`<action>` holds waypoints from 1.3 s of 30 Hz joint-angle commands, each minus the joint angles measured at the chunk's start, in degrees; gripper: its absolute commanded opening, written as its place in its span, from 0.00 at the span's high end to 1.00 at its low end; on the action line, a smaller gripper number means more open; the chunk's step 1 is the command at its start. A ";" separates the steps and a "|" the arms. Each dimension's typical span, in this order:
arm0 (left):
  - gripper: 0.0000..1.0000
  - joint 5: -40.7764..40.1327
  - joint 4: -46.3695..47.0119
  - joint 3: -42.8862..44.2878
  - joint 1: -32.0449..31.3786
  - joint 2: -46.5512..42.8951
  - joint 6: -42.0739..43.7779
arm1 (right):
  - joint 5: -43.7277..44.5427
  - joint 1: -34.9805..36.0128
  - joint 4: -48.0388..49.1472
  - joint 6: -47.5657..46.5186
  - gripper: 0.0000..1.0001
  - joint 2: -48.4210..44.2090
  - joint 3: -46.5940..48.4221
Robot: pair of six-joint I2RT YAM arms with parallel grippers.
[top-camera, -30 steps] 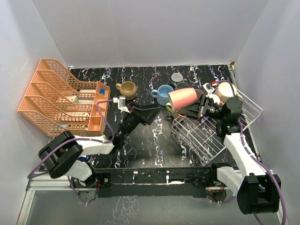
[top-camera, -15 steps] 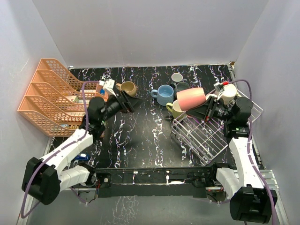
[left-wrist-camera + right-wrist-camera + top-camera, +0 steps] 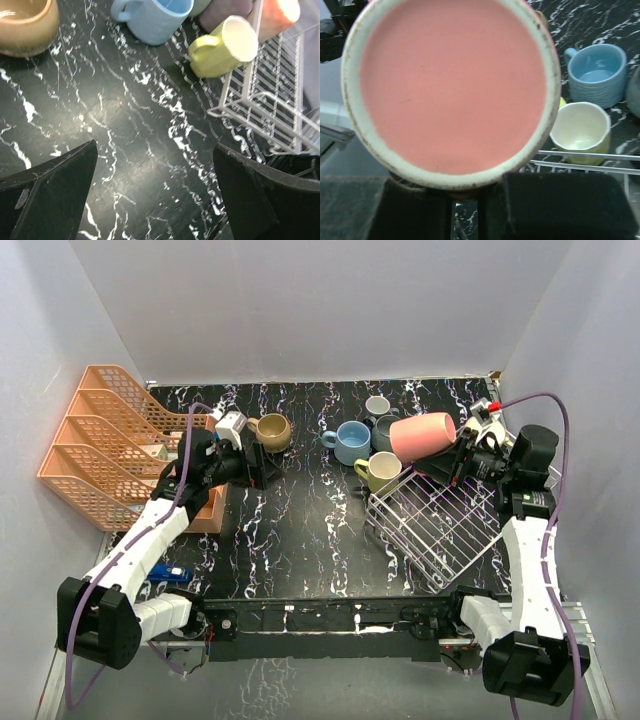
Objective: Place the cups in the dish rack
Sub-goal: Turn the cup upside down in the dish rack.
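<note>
Big swing on the left: the left gripper (image 3: 254, 463) has come off the middle of the table and pulled back beside the orange organizer (image 3: 118, 450), and its jaws have sprung wide apart with nothing between them. The tan mug (image 3: 270, 430) sits just ahead of it, so that looks like the next pick. Over on the right, the right gripper (image 3: 457, 453) stays clamped on the pink mug (image 3: 422, 435) and has carried it a little sideways, still close to the yellow mug (image 3: 382, 471), near the far corner of the dish rack (image 3: 440, 530). The mug lies on its side in the air, its base square to the wrist camera. No cup is set in the rack yet (the yellow one only sits against its far corner, with the blue mug (image 3: 350, 442) close behind), so loading has barely begun, and a drop-in looks close.
</note>
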 commanded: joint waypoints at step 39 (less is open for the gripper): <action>0.03 -16.60 -7.49 -6.29 0.33 -8.48 11.70 | 30.01 -0.71 -28.53 -59.60 0.92 11.12 7.73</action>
